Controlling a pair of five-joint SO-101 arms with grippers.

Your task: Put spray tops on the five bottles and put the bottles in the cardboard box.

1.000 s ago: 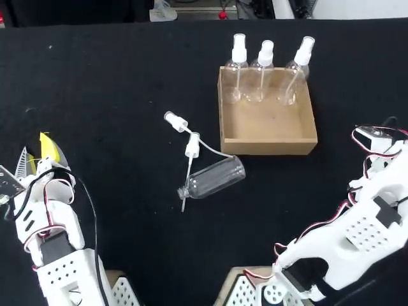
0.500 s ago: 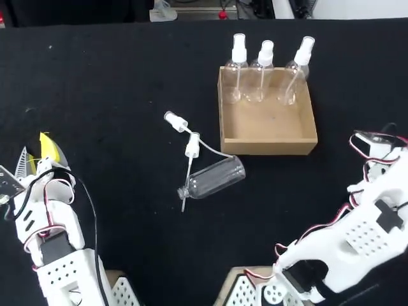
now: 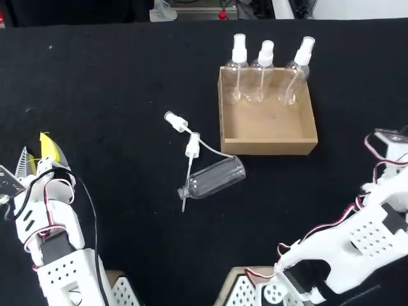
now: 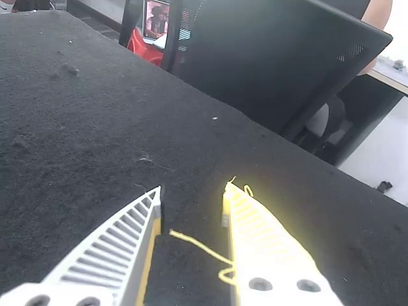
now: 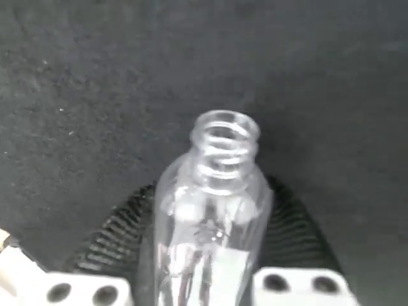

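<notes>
My right gripper (image 5: 210, 191) is shut on a clear bottle (image 5: 223, 150) with a bare threaded neck, held over the black table near its right edge. Another clear bottle (image 3: 213, 178) without a top lies on its side in the middle of the table. Two white spray tops (image 3: 175, 121) (image 3: 192, 149) with thin tubes lie just beyond it. The cardboard box (image 3: 268, 145) holds three bottles with spray tops (image 3: 264, 73), upright along its far wall. At the table's left side my left gripper (image 4: 191, 191) (image 3: 37, 152) is open, with nothing between its fingers.
The black table (image 3: 102, 83) is bare on the far left and between the lying bottle and the arms. My right arm (image 3: 373, 233) stands right of the box, close to its front corner. A dark chair (image 4: 268, 57) sits beyond the table's edge.
My right arm has drifted to the right, away from the box and toward the table's right edge, and its gripper has closed on the bottle. The left arm has not moved.
</notes>
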